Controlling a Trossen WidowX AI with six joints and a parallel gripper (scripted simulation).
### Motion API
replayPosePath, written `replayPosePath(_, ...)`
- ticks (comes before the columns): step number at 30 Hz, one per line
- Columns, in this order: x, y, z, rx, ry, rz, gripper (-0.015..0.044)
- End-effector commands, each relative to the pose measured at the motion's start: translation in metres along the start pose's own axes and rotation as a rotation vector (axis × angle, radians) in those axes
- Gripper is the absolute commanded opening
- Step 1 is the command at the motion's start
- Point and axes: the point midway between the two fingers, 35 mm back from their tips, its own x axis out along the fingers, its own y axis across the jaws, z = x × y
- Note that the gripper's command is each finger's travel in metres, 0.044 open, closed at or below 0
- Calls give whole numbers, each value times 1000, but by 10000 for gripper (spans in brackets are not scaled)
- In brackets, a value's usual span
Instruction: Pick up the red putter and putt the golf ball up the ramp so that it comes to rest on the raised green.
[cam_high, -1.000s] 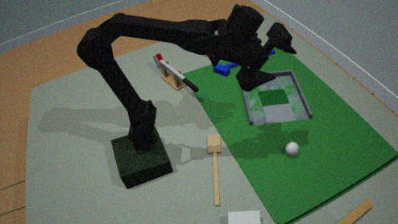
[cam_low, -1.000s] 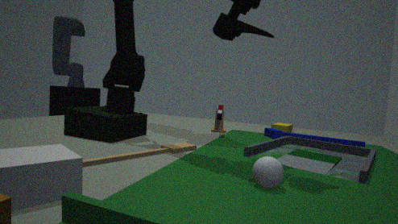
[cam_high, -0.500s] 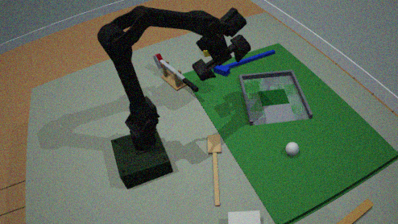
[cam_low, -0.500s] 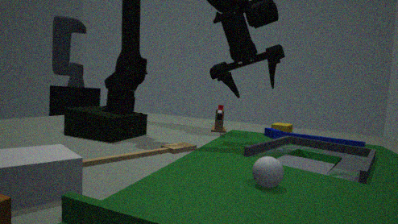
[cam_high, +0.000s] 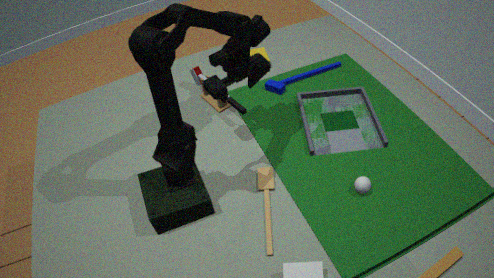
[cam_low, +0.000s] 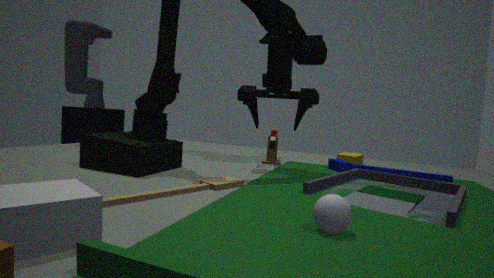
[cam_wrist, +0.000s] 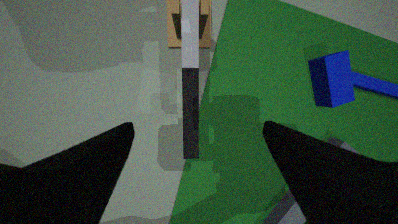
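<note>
Gripper (cam_low: 277, 120) wide open, empty, above the red putter (cam_low: 273, 146).

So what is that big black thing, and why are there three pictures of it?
It is a robot arm bolted to a block on the table. At its end is a claw, wide open and holding nothing. One picture looks down from above, one looks from the side, low by the table, and one comes from a camera on the arm's wrist, so you see the two dark fingers at the bottom. Below the claw stands the red putter in a small wooden stand. On the green mat lie a white golf ball, a blue putter and a grey-walled ramp box with the raised green inside.
</note>
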Motion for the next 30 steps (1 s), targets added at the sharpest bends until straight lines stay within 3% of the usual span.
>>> replayPosePath(1,9,4,-1,1,8,14,440)
replayPosePath(14,46,6,-11,1,8,14,440)
replayPosePath(30,60,6,-15,1,9,15,440)
